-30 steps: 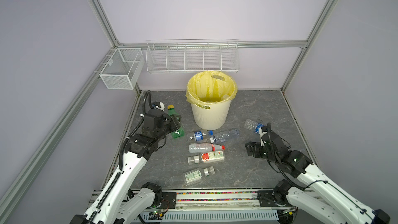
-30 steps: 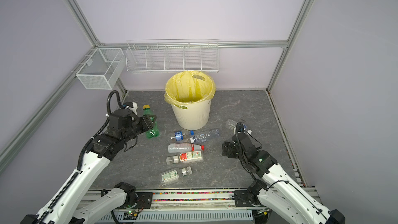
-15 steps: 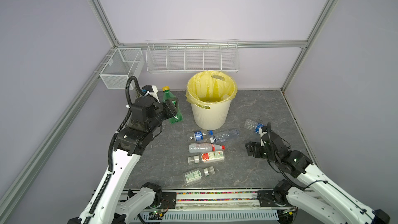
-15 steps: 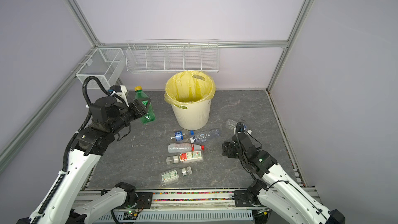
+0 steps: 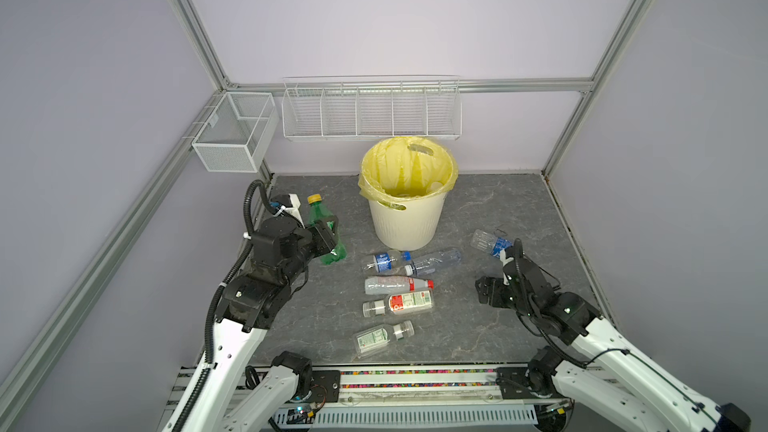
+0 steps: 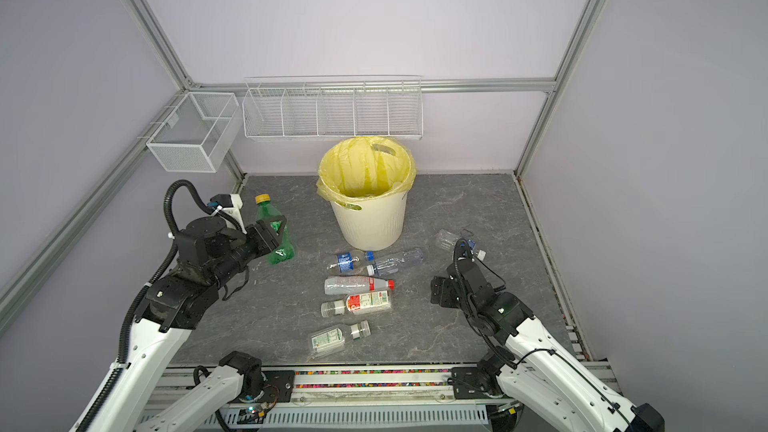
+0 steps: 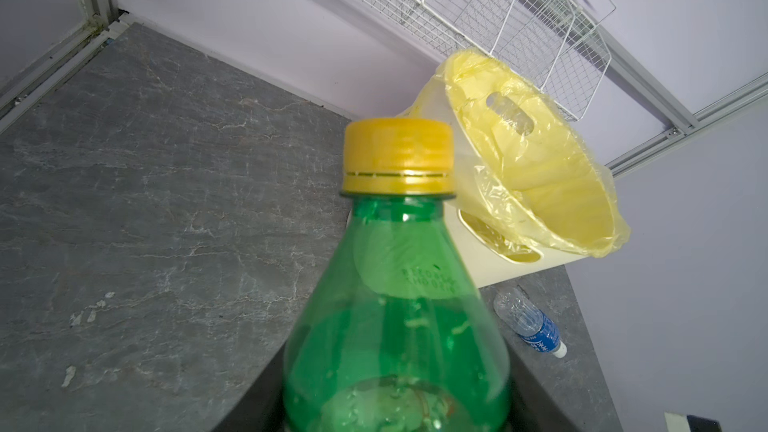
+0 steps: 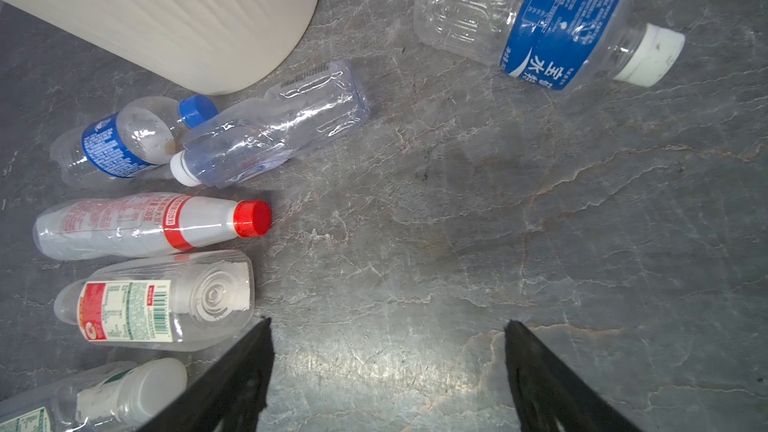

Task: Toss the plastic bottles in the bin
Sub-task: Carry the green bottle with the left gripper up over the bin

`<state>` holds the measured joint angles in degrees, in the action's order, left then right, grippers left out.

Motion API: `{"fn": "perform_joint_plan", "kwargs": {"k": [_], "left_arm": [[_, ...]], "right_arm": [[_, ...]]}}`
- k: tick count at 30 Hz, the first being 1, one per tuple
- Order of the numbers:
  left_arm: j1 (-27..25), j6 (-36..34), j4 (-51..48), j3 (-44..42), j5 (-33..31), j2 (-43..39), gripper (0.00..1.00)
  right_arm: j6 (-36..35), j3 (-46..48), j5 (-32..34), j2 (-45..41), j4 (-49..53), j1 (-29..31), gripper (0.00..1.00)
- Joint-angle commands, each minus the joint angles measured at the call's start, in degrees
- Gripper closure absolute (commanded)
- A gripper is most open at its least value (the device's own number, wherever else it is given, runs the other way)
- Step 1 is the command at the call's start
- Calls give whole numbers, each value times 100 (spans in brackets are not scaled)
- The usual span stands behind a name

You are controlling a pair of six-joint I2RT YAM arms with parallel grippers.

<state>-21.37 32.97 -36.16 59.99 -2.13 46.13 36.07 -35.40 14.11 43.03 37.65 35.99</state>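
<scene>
My left gripper (image 5: pixel 328 238) (image 6: pixel 276 234) is shut on a green bottle (image 5: pixel 326 226) (image 6: pixel 274 226) (image 7: pixel 395 305) with a yellow cap, held upright to the left of the bin (image 5: pixel 405 222) (image 6: pixel 370 222) (image 7: pixel 490 263). The bin is a cream ribbed bucket with a yellow liner. Several clear bottles lie in front of it: a blue-capped one (image 5: pixel 384 261), a white-capped one (image 5: pixel 434 261), a red-capped one (image 5: pixel 397 284) (image 8: pixel 145 224), a red-labelled one (image 5: pixel 399 303) and a green-labelled one (image 5: pixel 380 336). My right gripper (image 5: pixel 484 290) (image 8: pixel 386 326) hangs open over bare floor, near a blue-labelled bottle (image 5: pixel 488 241) (image 8: pixel 552 22).
A long white wire basket (image 5: pixel 370 110) hangs on the back wall just above the bin. A smaller mesh basket (image 5: pixel 232 135) is fixed to the left rail. Aluminium frame posts and lilac walls close in the grey stone-patterned floor (image 5: pixel 498 205).
The left gripper has raised the green bottle a little, already about upright and off the floor; in the last half second it has dropped a little. The right arm has not moved.
</scene>
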Motion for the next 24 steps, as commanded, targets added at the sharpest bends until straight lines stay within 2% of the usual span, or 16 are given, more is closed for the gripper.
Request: {"fn": "perform_joint_plan", "kwargs": {"k": [1,9,13,17,19,20,21,24], "left_arm": [[25,81,-40,-64,-110,-57,48],[27,55,579,767,385,831,49],[20,95,836,1907,844,1971,49],[-107,558,1352,3378,1220,3442,45],[-319,626,1246,4513,1437,4419,36],[-393,634,994,5080,1494,4833,24],[-444,610,730,5724,1646,5290,1],[-456,530,18,7098,1731,6036,0]], "right_arm": [[119,87,32,-6,-137,-31,12],[126,113,66,-74,-82,-31,12],[109,86,100,-124,-61,-30,12],[94,44,110,-81,-83,-41,12],[92,-40,103,-36,-48,-44,12],[93,-87,115,-14,-16,-48,12],[93,-134,137,-5,30,-48,12],[101,-259,154,-47,123,-40,12]]}}
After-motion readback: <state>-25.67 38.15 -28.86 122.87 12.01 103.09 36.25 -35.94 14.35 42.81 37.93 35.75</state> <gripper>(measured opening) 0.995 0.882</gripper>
